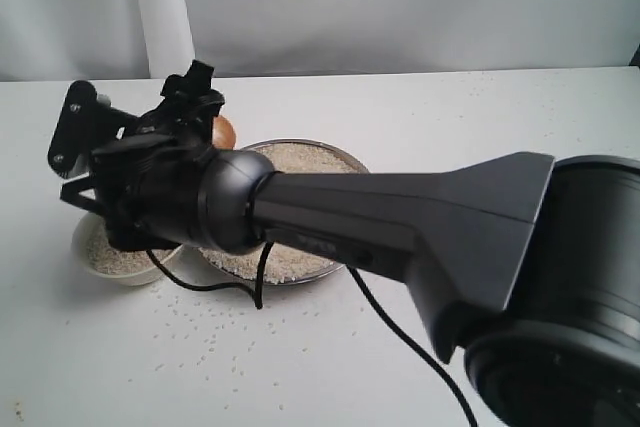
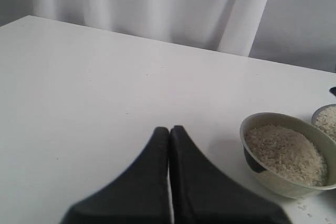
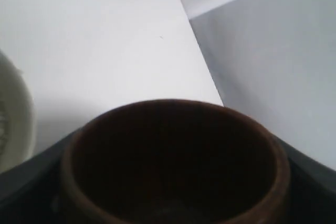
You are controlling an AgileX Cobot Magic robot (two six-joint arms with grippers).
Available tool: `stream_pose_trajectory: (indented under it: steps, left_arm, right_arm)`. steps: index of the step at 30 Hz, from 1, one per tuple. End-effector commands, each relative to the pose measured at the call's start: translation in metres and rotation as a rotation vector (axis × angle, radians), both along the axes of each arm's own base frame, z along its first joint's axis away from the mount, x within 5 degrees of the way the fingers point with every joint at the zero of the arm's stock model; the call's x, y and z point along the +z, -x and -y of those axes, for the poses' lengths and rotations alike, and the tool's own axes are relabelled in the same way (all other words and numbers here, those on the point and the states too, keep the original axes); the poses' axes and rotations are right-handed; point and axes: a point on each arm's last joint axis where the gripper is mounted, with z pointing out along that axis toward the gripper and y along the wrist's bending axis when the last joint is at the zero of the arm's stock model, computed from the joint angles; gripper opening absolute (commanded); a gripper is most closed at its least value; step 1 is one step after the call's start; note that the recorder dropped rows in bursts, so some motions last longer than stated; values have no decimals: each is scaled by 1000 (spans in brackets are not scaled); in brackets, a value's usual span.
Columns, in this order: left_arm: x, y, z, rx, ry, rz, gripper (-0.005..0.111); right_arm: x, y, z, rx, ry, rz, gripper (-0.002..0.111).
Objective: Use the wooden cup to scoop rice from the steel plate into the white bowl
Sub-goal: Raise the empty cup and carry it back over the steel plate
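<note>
The wooden cup (image 3: 173,129) fills the right wrist view, dark inside with no rice showing. My right gripper (image 3: 173,182) is shut on it, a dark finger on each side. In the exterior view the right arm reaches across to the left. There the right gripper (image 1: 205,107) holds the wooden cup (image 1: 224,132) above the steel plate's (image 1: 352,160) far left rim. Rice (image 1: 300,162) covers the plate. The white bowl (image 1: 100,269), partly hidden under the wrist, holds rice (image 2: 286,153). My left gripper (image 2: 169,132) is shut and empty over bare table beside the white bowl (image 2: 273,179).
Loose grains (image 1: 200,327) lie scattered on the white table in front of the plate and bowl. A black cable (image 1: 215,287) hangs from the right arm over the plate's front rim. A white curtain (image 1: 400,7) backs the table. The left arm is outside the exterior view.
</note>
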Motion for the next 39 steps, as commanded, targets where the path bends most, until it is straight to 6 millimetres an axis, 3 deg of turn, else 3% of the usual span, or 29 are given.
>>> stream_pose_trajectory:
  steps: [1, 8, 11, 15, 18, 26, 33, 39]
  left_arm:
    - [0, -1, 0, -2, 7, -1, 0]
    - [0, -1, 0, -2, 7, -1, 0]
    - [0, -1, 0, -2, 7, -1, 0]
    - [0, -1, 0, -2, 7, -1, 0]
    - [0, -1, 0, -2, 7, -1, 0]
    - [0, -1, 0, -2, 7, -1, 0]
    - [0, -1, 0, -2, 7, -1, 0]
    - [0, -1, 0, -2, 7, -1, 0]
  right_arm:
    - [35, -10, 22, -91, 10, 37, 0]
    - [76, -9, 66, -14, 129, 64, 0]
    - [81, -24, 94, 27, 315, 74, 0]
    - [78, -42, 109, 87, 464, 84, 0]
    - [67, -57, 117, 162, 588, 88, 0]
    - [13, -85, 127, 235, 765, 48, 0]
    - [-26, -91, 122, 267, 877, 39, 0]
    - [-44, -92, 121, 269, 877, 9, 0]
